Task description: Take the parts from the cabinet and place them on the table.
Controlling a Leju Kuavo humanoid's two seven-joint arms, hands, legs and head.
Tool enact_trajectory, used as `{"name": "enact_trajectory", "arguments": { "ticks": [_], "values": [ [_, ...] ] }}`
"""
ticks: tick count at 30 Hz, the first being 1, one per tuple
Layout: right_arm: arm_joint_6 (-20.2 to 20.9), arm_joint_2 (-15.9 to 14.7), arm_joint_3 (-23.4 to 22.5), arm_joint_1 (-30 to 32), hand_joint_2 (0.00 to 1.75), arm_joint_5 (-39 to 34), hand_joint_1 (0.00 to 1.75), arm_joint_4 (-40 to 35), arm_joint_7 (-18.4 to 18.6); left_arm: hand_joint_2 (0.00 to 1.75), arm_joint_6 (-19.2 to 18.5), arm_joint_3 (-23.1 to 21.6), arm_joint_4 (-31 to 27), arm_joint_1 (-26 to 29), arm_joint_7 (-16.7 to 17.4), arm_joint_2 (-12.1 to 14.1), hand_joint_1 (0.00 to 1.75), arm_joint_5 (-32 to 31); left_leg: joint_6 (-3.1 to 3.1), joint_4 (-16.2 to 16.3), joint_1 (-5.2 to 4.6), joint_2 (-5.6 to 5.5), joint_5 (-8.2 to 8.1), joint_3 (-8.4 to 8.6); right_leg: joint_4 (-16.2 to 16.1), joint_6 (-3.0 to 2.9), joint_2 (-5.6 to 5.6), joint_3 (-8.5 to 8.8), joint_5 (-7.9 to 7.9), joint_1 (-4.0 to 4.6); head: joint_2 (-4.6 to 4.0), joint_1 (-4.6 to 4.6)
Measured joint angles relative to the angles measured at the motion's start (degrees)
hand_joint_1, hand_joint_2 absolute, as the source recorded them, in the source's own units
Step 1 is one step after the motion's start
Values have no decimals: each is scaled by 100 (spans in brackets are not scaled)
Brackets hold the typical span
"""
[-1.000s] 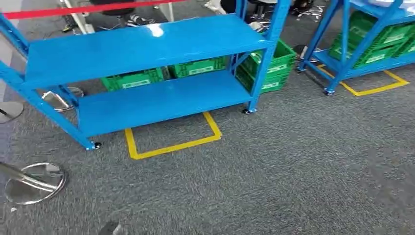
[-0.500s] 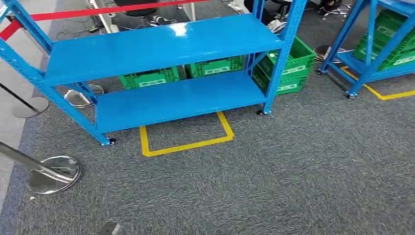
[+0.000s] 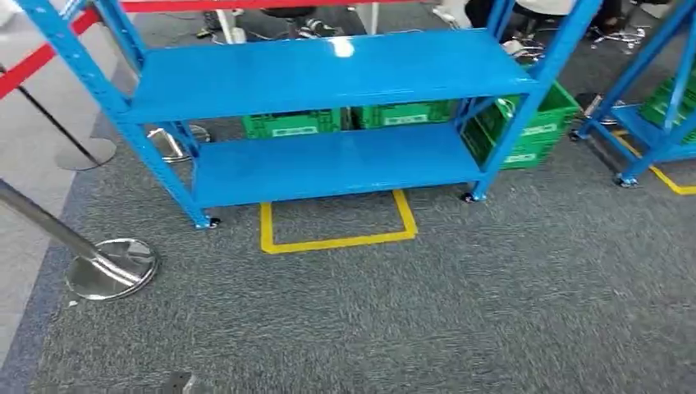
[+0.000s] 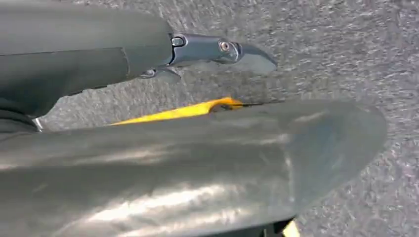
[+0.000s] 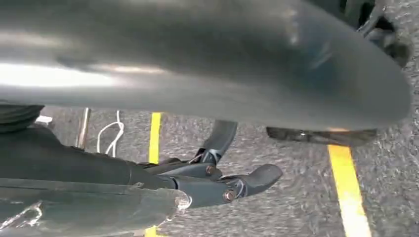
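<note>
A blue metal cabinet rack stands ahead of me in the head view, and its upper board and lower board show plain blue surface. In the left wrist view my left hand hangs over grey carpet, fingers stretched out and holding nothing. The right wrist view has my right hand hanging above the carpet in the same way, its fingers extended with nothing in them.
Green crates sit on the floor behind the rack, with more stacked at its right end. A yellow tape square marks the carpet before it. A chrome stanchion base and red belt stand left. A second blue rack is at right.
The whole head view has shifted: the rack now sits further right and more central, and the right-hand rack has slid toward the edge. That is my camera moving, not the things.
</note>
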Motion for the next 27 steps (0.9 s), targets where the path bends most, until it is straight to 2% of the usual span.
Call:
{"name": "enact_trajectory", "arguments": {
  "ticks": [1,2,3,4,6,7,8,9,10,11,12,13,14,16,17,18,19,20,21,22,23,24,25,27],
  "values": [
    [0,-4,-2,6,0,0,0,0,0,0,2,0,0,-1,35,-2,0,-2,7,1,-2,-34,-4,-3,475,16,22,-229,-187,6,0,9],
    [2,-4,-2,12,0,9,0,0,9,0,13,0,0,2,90,-2,0,0,7,2,-2,-83,-5,1,820,20,27,-412,-267,6,0,18],
    [18,-4,-4,16,0,44,0,0,39,0,28,2,0,4,239,-4,0,29,6,4,-1,-129,-5,6,828,19,27,-444,-178,3,0,18],
    [44,-7,-4,14,0,101,0,0,79,0,39,4,0,3,379,-4,0,94,4,6,3,-182,-4,12,584,19,28,-348,22,-3,0,20],
    [77,-17,7,9,0,177,0,0,118,0,-89,120,15,-26,625,-35,0,862,-25,17,21,-293,-9,33,-441,15,90,139,565,-35,0,18],
    [72,-17,7,9,0,142,0,9,109,0,-142,221,24,-44,636,-61,0,1241,-64,35,21,-337,-19,26,-862,35,266,334,662,-71,0,22],
    [55,-17,2,3,0,92,0,39,88,0,-168,293,26,-61,610,-103,0,1423,-107,85,-13,-382,-37,-3,-945,2,352,366,600,-67,0,24],
    [35,-15,0,-1,0,63,0,44,74,0,-186,289,24,-52,544,-151,0,1293,-142,63,-11,-410,-10,-17,-932,-47,298,375,613,-62,0,7],
    [22,-13,0,-3,0,52,0,44,70,175,-212,278,26,-26,501,-206,0,1156,-179,34,6,-427,14,-19,-922,-88,287,370,623,-39,0,11],
    [11,-11,0,5,0,50,0,44,70,175,-216,275,26,1,477,-238,0,1095,-210,13,20,-451,33,-17,-922,-124,265,369,634,-22,0,13],
    [4,4,-2,10,0,50,0,46,68,175,-225,278,26,18,453,-251,0,1060,-237,21,23,-470,20,-31,-954,-177,217,374,663,-56,0,17],
    [-4,11,-7,9,0,50,0,46,68,175,-225,275,28,31,437,-287,0,1051,-260,110,15,-313,-65,-65,-964,-210,182,372,675,-63,0,4],
    [-4,11,-9,5,0,52,0,46,66,175,-223,269,28,25,429,-315,0,1021,-287,404,11,-178,-275,-204,-964,-251,143,362,674,-62,0,-59],
    [2,11,-9,22,0,55,0,46,66,175,-153,238,26,1,457,-334,0,889,-323,1382,21,-94,-752,-686,-964,-262,20,345,667,-46,0,-70],
    [13,11,-11,31,0,55,0,44,66,175,-105,201,26,3,499,-334,0,830,-330,1763,21,-89,-875,-868,-964,-263,-38,340,666,-42,0,-70],
    [31,11,-13,31,0,59,0,42,68,175,-87,164,26,13,560,-341,0,793,-333,1877,23,-88,-852,-926,-964,-263,-87,341,666,-41,0,-68],
    [57,13,-15,27,0,66,0,37,70,175,-83,151,26,26,623,-341,0,757,-328,1737,22,-85,-692,-850,-963,-260,-124,345,664,-41,0,-72],
    [72,17,-15,19,0,70,0,37,70,175,-76,146,26,28,695,-339,0,731,-313,1365,22,-75,-454,-657,-963,-256,-164,353,661,-42,0,-70],
    [85,31,-17,15,0,79,0,35,72,175,-66,124,26,25,777,-332,0,664,-293,839,20,-31,-203,-367,-963,-246,-207,368,655,-43,0,-72],
    [94,31,-17,8,0,87,0,28,72,175,-46,81,26,19,914,-332,0,564,-269,350,16,117,-35,-84,-963,-226,-244,386,645,-40,0,-74],
    [94,31,-17,9,0,90,0,20,74,175,-24,15,26,-5,1074,-332,0,476,-268,72,-17,308,-78,39,-931,-176,-266,379,619,20,0,-90],
    [94,31,-17,9,0,96,0,15,79,175,-7,-39,26,-34,1239,-336,0,433,-195,81,-13,223,-78,23,-949,-143,-288,366,616,23,0,-83],
    [92,28,-17,4,0,101,0,11,85,175,-2,-61,26,-29,1323,-343,0,420,-167,69,-24,199,-86,5,-968,-118,-329,382,617,24,0,-59],
    [79,28,-17,-11,0,101,0,2,96,175,22,-111,28,7,1410,-350,0,383,-87,40,-30,113,-67,9,-1003,-49,-405,443,619,11,0,-70]
  ]
}}
